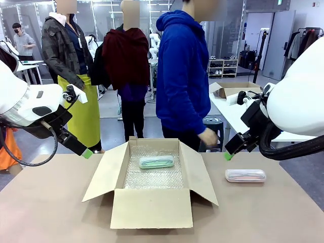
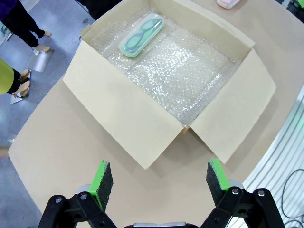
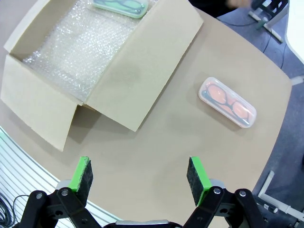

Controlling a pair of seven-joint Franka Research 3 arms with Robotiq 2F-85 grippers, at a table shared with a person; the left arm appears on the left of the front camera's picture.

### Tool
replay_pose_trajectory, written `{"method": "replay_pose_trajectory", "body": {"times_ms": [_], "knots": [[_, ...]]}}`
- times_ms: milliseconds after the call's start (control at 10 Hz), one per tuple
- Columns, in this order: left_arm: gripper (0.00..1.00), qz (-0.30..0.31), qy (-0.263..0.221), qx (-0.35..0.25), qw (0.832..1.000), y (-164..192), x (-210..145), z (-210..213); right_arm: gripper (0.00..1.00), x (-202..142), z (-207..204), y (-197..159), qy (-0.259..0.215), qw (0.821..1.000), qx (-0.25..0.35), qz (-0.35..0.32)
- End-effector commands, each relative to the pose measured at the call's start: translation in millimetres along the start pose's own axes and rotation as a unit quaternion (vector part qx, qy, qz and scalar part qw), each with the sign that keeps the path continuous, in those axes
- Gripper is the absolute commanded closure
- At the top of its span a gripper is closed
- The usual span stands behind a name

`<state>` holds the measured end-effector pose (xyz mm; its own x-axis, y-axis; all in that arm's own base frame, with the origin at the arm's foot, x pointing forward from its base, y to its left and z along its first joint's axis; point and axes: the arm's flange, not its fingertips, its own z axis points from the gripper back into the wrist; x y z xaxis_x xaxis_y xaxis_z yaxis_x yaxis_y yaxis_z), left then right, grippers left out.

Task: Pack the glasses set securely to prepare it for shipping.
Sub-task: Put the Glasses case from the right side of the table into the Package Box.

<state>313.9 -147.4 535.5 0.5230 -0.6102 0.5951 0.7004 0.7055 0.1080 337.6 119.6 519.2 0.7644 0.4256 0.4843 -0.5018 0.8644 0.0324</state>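
A pale mint green glasses case (image 1: 156, 162) (image 2: 141, 34) (image 3: 119, 6) lies on bubble wrap at the far side inside an open brown cardboard box (image 1: 152, 207). A pink-white glasses case (image 1: 245, 175) (image 3: 227, 101) (image 2: 227, 3) rests on the table to the right of the box. My left gripper (image 1: 86, 153) (image 2: 159, 183) hovers open above the table left of the box, holding nothing. My right gripper (image 1: 229, 155) (image 3: 138, 178) hangs open above the table, just up and left of the pink-white case, also with nothing in it.
The box flaps (image 1: 104, 172) (image 1: 198, 172) spread out to both sides and the front. A person in a blue hoodie (image 1: 182, 76) stands at the far edge, one hand (image 1: 208, 136) near the box's far right corner. Bare table (image 1: 50, 202) lies left and right of the box.
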Motion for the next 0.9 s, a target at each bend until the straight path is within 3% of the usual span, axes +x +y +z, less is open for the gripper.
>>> {"method": "replay_pose_trajectory", "body": {"times_ms": [0,800], "knots": [[0.00,-0.001,-0.003,-0.005,1.000,1,-1,0,0.00,4,6,-14,0.010,1.000,-0.027,-0.012],[0.00,-0.001,-0.003,-0.005,1.000,1,-1,0,0.00,3,10,-38,0.018,0.998,-0.047,-0.045]]}}
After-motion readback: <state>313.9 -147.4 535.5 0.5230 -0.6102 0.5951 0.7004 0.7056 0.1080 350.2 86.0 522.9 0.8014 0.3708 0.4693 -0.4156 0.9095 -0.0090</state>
